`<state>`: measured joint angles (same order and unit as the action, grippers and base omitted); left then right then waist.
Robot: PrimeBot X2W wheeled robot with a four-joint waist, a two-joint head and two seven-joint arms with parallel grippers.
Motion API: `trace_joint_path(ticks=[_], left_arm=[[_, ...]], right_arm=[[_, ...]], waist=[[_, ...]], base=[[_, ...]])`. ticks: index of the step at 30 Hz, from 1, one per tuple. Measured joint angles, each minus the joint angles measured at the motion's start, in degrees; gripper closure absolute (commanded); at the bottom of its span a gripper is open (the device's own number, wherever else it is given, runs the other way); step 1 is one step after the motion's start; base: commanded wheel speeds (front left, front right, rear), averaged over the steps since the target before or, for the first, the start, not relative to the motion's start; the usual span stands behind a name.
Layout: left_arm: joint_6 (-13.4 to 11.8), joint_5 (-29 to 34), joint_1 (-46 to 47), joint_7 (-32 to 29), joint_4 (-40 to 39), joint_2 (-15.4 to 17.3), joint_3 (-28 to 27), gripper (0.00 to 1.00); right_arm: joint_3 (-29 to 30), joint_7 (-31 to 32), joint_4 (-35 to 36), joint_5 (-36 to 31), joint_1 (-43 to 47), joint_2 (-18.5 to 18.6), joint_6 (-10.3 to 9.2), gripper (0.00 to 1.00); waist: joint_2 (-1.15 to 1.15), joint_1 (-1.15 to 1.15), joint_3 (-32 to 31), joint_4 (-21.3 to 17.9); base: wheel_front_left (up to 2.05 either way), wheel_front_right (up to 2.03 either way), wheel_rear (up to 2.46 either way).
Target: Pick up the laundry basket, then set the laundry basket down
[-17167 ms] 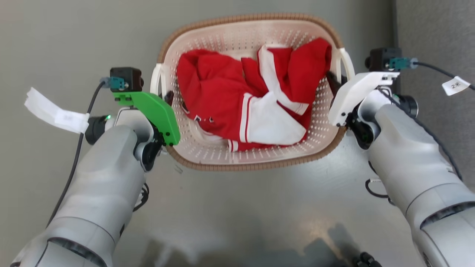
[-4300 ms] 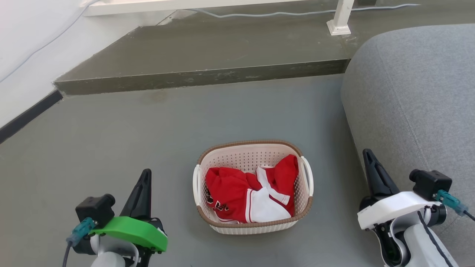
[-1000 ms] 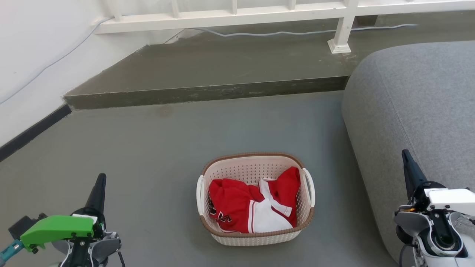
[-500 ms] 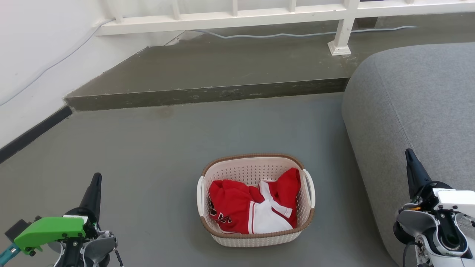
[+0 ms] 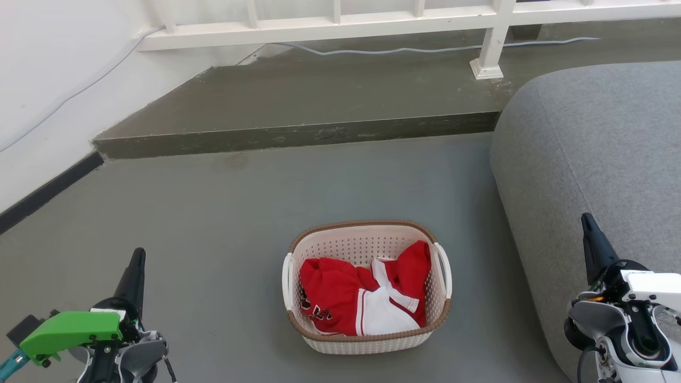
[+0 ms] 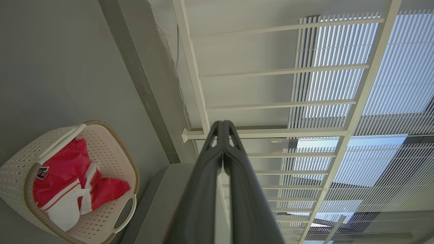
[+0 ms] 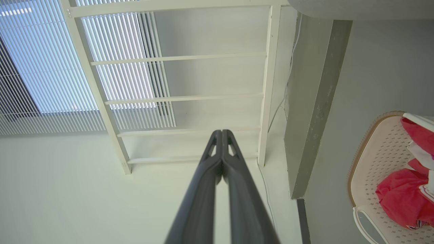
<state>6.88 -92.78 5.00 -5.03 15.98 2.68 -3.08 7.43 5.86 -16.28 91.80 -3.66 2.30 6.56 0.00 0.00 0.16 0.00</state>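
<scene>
Grey concrete floor (image 5: 213,213) runs from a white wall (image 5: 42,80) with a dark skirting strip (image 5: 48,189) on the left to a grey fabric-covered sofa (image 5: 601,149) on the right. Across the far side lies a raised step (image 5: 319,101) of darker concrete. On it stands a white slatted railing (image 5: 340,24), with a pale grey cable (image 5: 399,50) lying near its foot.

On the lower floor, well short of the step's edge and nearer the sofa than the wall, sits the laundry basket (image 5: 367,343). It is small, oval and made of cream-white perforated plastic, with a brown woven-look rim and a white handle (image 5: 286,279) on each side. It stands upright on its base, apart from the sofa. A crumpled red and white garment (image 5: 340,292) with dark lettering lies inside, heaped toward the near end.

The left gripper (image 5: 139,254) stands at the lower left of the head view above a green plastic bracket (image 5: 69,330), its long dark fingers pointing up. The left wrist view shows its jaws closed tip to tip in front of the railing. The right gripper (image 5: 585,218) stands at the lower right before the sofa, beside a white bracket (image 5: 652,282), and the right wrist view shows its jaws closed the same way. Both grippers are well apart from the basket, one to each side. Slatted window blinds (image 6: 390,84) show beyond the railing in the wrist views.
</scene>
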Motion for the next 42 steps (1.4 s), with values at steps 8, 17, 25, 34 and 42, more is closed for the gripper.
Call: trace_joint_path(ticks=[8, 17, 25, 34, 42], left_arm=[[0.0, 0.0, 0.0, 0.0, -0.02, 0.0, -0.03, 1.0], [0.0, 0.0, 0.0, 0.0, -0.03, 0.0, -0.07, 1.0], [0.0, -0.01, 0.0, 0.0, -0.04, 0.0, -0.09, 1.0], [0.0, 0.0, 0.0, 0.0, -0.05, 0.0, -0.12, 1.0], [0.0, 0.0, 0.0, -0.01, -0.07, 0.0, -0.14, 1.0]], right_arm=[[0.02, 0.0, 0.04, 0.0, 0.0, 0.0, 0.0, 1.0], [0.03, 0.0, 0.07, 0.0, 0.0, -0.01, 0.0, 1.0], [0.04, 0.01, 0.09, 0.0, 0.0, -0.01, 0.0, 1.0], [0.04, 0.01, 0.1, 0.0, 0.0, -0.01, 0.0, 1.0], [0.05, 0.01, 0.11, 0.0, 0.0, -0.01, 0.0, 1.0]], waist=[[0.0, 0.0, 0.0, 0.0], [0.0, 0.0, 0.0, 0.0], [0.0, 0.0, 0.01, 0.0], [0.0, 0.0, 0.01, 0.0], [0.0, 0.0, 0.01, 0.0]], base=[[0.0, 0.0, 0.0], [0.0, 0.0, 0.0], [0.0, 0.0, 0.0], [0.0, 0.0, 0.0], [0.0, 0.0, 0.0]])
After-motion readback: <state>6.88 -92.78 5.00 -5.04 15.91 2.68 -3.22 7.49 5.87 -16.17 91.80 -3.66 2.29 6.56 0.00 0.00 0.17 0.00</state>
